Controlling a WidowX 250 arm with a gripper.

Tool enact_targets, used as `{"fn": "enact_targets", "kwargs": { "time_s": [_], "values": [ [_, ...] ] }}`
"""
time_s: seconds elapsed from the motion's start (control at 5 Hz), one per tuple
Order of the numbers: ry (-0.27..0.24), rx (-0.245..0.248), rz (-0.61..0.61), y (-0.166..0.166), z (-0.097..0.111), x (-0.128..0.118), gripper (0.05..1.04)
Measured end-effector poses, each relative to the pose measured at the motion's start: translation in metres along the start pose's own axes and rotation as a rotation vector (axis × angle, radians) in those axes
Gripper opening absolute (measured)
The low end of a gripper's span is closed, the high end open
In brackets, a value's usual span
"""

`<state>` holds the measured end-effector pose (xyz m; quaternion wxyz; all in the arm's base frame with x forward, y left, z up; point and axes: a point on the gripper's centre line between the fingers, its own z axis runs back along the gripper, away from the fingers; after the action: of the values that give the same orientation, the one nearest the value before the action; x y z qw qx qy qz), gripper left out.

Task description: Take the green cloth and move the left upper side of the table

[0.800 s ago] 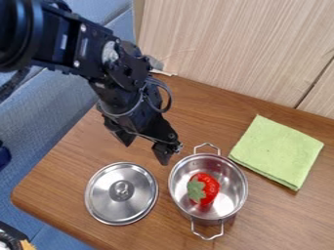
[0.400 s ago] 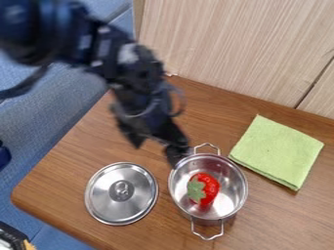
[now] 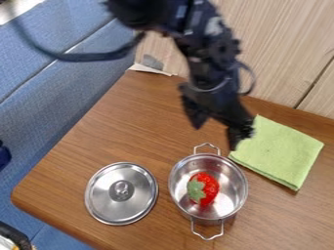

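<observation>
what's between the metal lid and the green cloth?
The metal pot, with a toy strawberry inside, sits between lid and green cloth, seen in the camera view.

Bright, even light | lid (image 3: 141, 196) glints (pot (image 3: 229, 191) too) | arm (image 3: 209, 53), hand (image 3: 215, 135) blurred

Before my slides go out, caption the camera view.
Gripper, jaws apart, near green cloth; strawberry in steel pot, lid alongside.

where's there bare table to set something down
Bare wooden table: the wide patch above the steel lid, left of the gripper; also lower right, below the green cloth and right of the pot. Crowded: around the gripper, pot's upper handle and cloth's left corner.
</observation>
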<state>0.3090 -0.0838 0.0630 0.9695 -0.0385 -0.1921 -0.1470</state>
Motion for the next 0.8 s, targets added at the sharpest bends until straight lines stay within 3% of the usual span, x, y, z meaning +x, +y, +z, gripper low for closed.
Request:
{"fn": "enact_targets", "kwargs": {
  "time_s": [0.2,0.4,0.6,0.8],
  "values": [
    [0.019,-0.02,-0.044,-0.016,-0.023,0.025,1.001],
    [0.07,-0.023,-0.105,-0.033,-0.049,0.04,1.001],
    [0.144,-0.015,-0.179,-0.052,-0.078,0.049,1.001],
    [0.183,-0.013,-0.216,-0.059,-0.092,0.052,1.001]
  ]
}}
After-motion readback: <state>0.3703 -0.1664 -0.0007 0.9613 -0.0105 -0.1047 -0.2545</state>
